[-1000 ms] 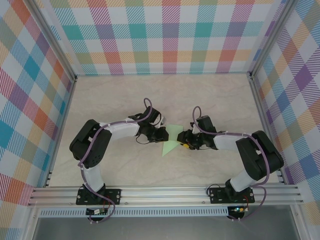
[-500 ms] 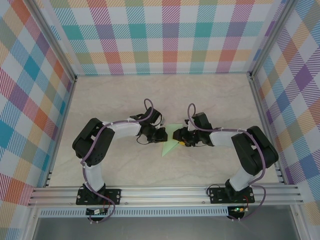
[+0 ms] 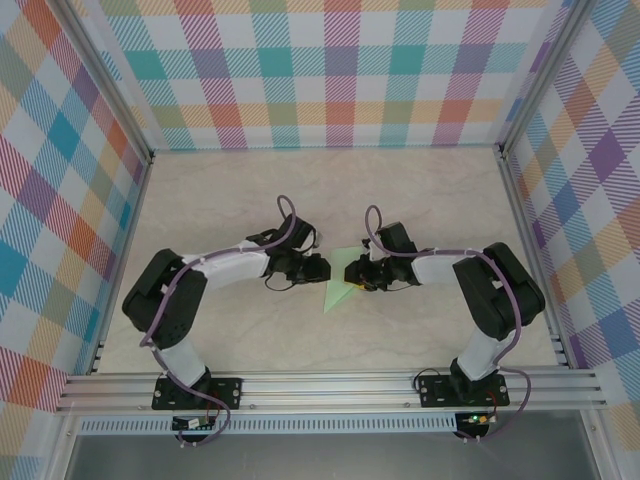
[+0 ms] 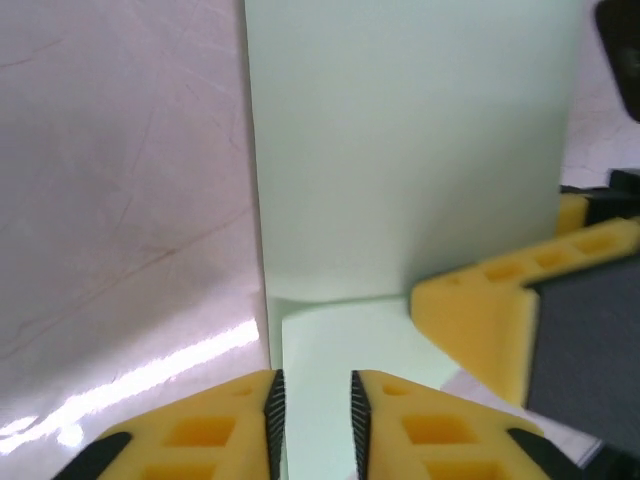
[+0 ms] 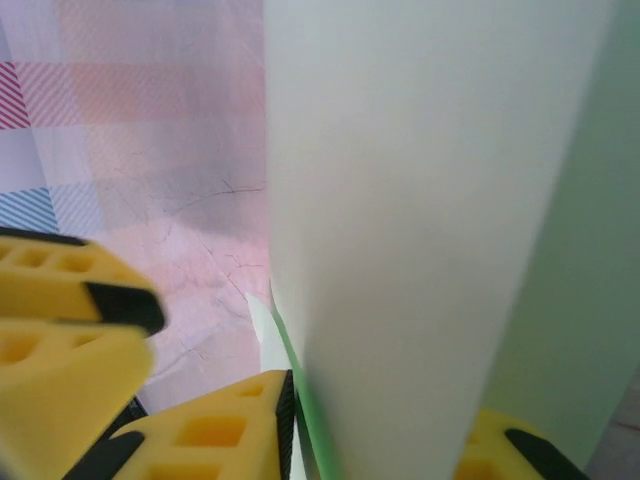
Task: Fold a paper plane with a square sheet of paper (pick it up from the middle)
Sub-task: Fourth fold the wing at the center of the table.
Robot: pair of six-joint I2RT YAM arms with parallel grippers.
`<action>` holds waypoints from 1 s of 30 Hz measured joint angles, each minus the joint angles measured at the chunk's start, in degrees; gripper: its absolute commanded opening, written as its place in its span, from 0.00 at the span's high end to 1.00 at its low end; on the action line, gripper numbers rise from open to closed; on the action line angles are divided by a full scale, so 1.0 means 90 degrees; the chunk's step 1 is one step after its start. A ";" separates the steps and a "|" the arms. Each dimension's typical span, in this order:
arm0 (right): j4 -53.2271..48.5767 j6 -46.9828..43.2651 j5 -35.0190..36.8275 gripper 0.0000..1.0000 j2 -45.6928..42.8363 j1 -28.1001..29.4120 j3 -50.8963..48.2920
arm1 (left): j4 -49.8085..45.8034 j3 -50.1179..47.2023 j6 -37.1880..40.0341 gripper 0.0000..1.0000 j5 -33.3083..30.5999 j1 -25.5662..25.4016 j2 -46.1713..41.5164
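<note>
One pale, marble-patterned table top [image 3: 250, 200] carries the whole work, and the two black-and-white arms meet over its middle. The thin pale green sheet of paper [image 3: 336, 294] lies between the two grippers. In the top view it already has a pointed, triangle-like form, so I judge that the first folds are made. One flap [image 4: 400, 150] stands upright at the right gripper. The left gripper's jaws are a little apart, and a flat part of the paper shows in the narrow gap.

The right gripper [image 5: 380, 405] has the upright flap between its jaws, but I cannot tell whether they press it or only stand beside it. A slim dart with a centre crease and two narrow wings is not yet there, so in my judgement several folds remain.
</note>
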 measured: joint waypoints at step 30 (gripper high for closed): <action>0.0831 0.2025 0.0872 0.89 -0.0624 0.0627 -0.0539 | -0.0243 -0.1044 0.0636 0.51 -0.1477 -0.1469 -0.1292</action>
